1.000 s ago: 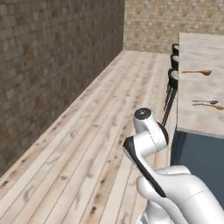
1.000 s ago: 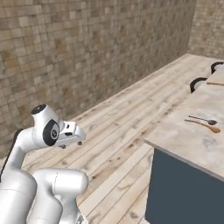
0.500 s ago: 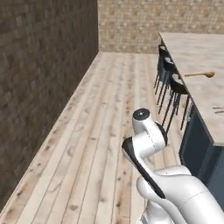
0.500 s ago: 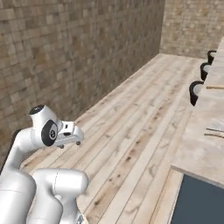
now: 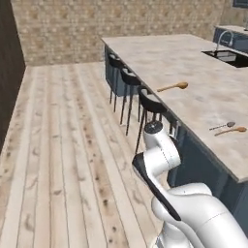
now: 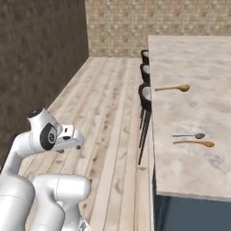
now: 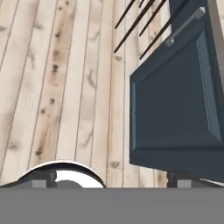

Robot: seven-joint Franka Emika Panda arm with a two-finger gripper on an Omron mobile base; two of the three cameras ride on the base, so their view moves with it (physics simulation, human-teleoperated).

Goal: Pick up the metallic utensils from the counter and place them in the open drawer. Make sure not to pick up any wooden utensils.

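Note:
A thin silver-grey metallic utensil (image 5: 222, 127) (image 6: 188, 135) lies near the counter's (image 5: 193, 63) (image 6: 198, 54) near end. Right beside it lies a tan-orange wooden utensil (image 5: 231, 130) (image 6: 194, 143). A second wooden spoon (image 5: 172, 87) (image 6: 171, 88) lies farther along the counter's edge. A closed cabinet door, a slate-blue panel, is set in dark blue cabinetry at the right of the hand view. My gripper (image 7: 111, 183) hangs open and empty over the wooden floor, left of the cabinet door, away from the utensils.
Three black stools (image 5: 150, 101) (image 6: 145, 92) stand along the island's side; their legs show just past the cabinet door in the hand view. A sink with a tap (image 5: 226, 54) sits at the counter's far right. Plank floor (image 5: 63, 145) runs left to brick walls.
The whole picture has shifted, so the base has moved: the island now lies wide across both base views, with the utensils closer. The arm keeps its pose and the gripper stays open.

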